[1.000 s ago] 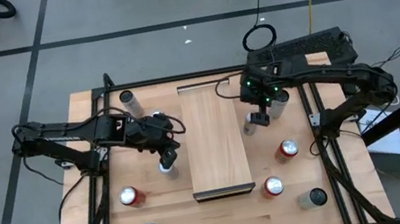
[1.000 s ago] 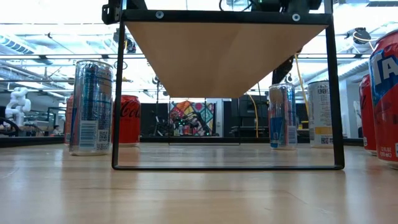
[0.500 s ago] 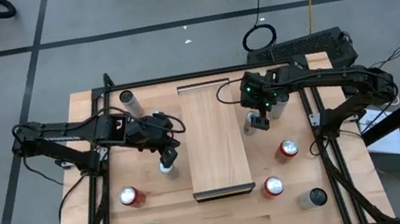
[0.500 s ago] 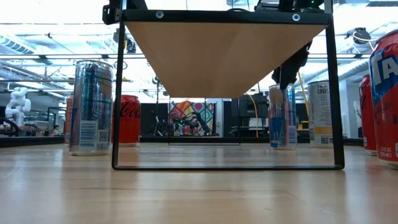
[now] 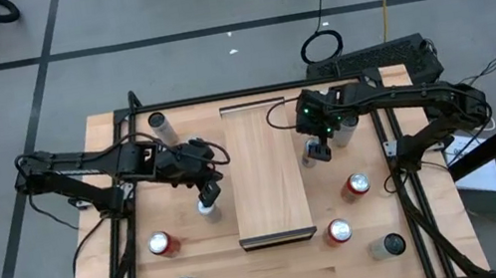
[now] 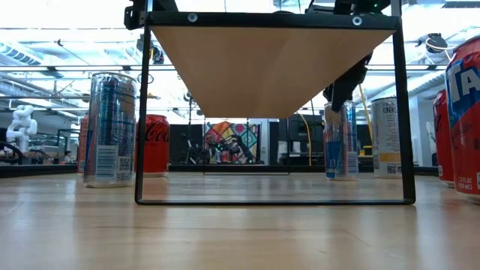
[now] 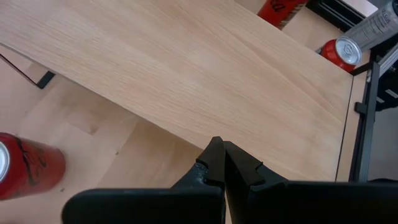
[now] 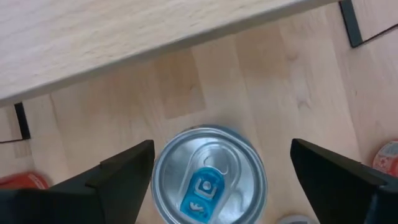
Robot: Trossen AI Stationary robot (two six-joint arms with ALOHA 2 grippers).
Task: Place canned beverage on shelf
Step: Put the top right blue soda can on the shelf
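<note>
Right gripper (image 8: 211, 171) is spread wide over a silver can (image 8: 209, 175) (blue tab), just beside the shelf (image 5: 265, 171); left gripper (image 7: 219, 163) is pressed together, empty

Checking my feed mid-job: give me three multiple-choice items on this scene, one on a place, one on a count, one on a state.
1. Where is the right hand?
A. Over the blue-tabbed can beside the shelf
B. Over the shelf's middle
C. At the table's front edge

2. How many cans stand on top of the shelf?
A. Two
B. One
C. None

3. How are the left hand's fingers?
A. Wide open
B. Shut, empty
C. Shut on a can

Answers:
1. A: the right wrist view shows the blue-tabbed can between its spread fingers, next to the shelf edge.
2. C: the high view shows the panel bare.
3. B: the left wrist view shows the fingers pressed together with nothing between.
</note>
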